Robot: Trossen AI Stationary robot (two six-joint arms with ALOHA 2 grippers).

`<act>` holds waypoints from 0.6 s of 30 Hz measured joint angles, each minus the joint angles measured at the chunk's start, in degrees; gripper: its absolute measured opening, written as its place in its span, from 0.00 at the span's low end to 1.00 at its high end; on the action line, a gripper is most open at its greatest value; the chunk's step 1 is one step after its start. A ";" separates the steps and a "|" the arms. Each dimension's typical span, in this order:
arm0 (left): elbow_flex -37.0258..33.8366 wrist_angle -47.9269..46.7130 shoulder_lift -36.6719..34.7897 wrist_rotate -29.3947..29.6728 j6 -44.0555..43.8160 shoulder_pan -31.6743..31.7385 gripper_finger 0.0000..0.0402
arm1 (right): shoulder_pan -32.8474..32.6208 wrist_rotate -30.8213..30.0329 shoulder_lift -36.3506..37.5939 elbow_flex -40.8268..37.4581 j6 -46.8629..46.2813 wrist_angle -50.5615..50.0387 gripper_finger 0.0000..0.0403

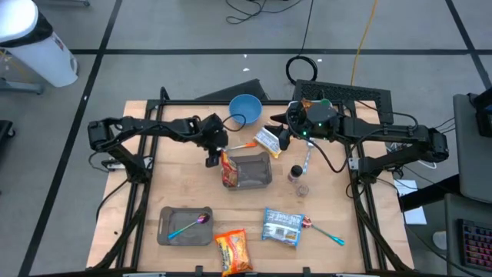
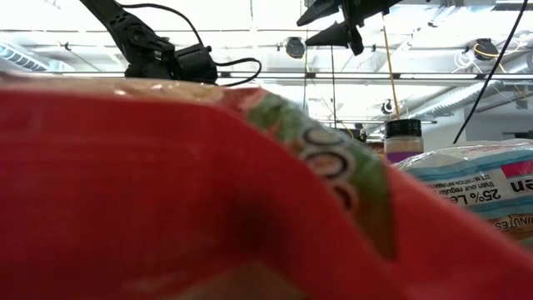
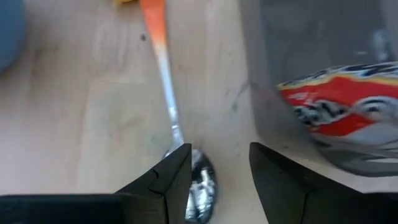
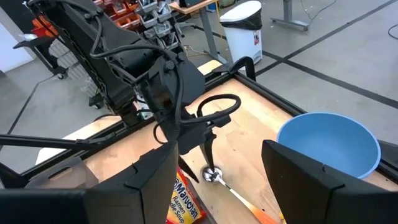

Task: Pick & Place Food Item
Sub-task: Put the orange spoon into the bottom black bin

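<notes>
From above, the left gripper (image 1: 211, 159) hangs over the table (image 1: 138, 192) just beside the clear container (image 1: 250, 171), where a red noodle packet (image 1: 229, 169) leans against the container's left wall; an orange-handled spoon (image 1: 244, 145) lies just behind the container, near the blue bowl (image 1: 245, 110). The right gripper (image 1: 281, 139) hovers by a yellow snack packet (image 1: 267, 140), well above the table. Nearer the front lie a grey tray (image 1: 184, 228) with a spoon in it, a second noodle packet (image 1: 233, 251) and a blue-white packet (image 1: 282, 227). The low view is mostly filled by the red noodle wrapper (image 2: 166, 200), with the blue-white packet (image 2: 475, 187) at the right and a small jar (image 2: 403, 139) behind. In the left wrist view the fingers (image 3: 165, 180) stand apart, holding nothing, with the spoon's bowl (image 3: 202, 183) on the wood between them and the noodle packet (image 3: 342, 106) inside the container wall (image 3: 261, 74). In the right wrist view the fingers (image 4: 149, 180) are wide apart and empty, looking toward the left gripper (image 4: 208, 149), poised over the spoon (image 4: 214, 176), and the bowl (image 4: 329, 149)
</notes>
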State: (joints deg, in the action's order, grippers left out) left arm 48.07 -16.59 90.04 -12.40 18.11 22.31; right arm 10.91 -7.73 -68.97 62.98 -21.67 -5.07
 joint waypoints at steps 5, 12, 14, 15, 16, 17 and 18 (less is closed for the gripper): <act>0.00 0.17 0.11 1.15 0.37 0.22 0.42 | 0.01 0.00 0.00 0.00 0.02 0.03 0.56; 0.02 -0.30 3.27 -0.30 0.23 -0.35 0.42 | -0.01 0.00 0.00 0.00 -0.11 0.08 0.56; 0.05 0.43 3.89 0.67 -0.65 -0.35 0.42 | -0.01 -0.02 0.00 0.02 -0.41 0.10 0.56; 0.12 0.61 4.13 1.04 -0.83 -0.33 0.42 | -0.01 -0.08 0.00 0.00 -0.49 0.08 0.56; 0.13 0.79 4.31 1.56 -1.27 -0.33 0.42 | 0.01 -0.07 0.00 0.00 -0.56 0.09 0.56; 0.13 0.87 4.33 1.87 -1.31 -0.33 0.42 | -0.01 -0.08 0.00 0.00 -0.58 0.11 0.56; 0.13 0.87 4.35 2.05 -1.29 -0.35 0.42 | -0.01 -0.10 0.00 0.00 -0.58 0.09 0.56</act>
State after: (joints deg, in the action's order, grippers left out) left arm 48.21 -15.73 94.39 -10.35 16.82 21.96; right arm 10.90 -7.82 -68.97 62.98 -22.25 -4.98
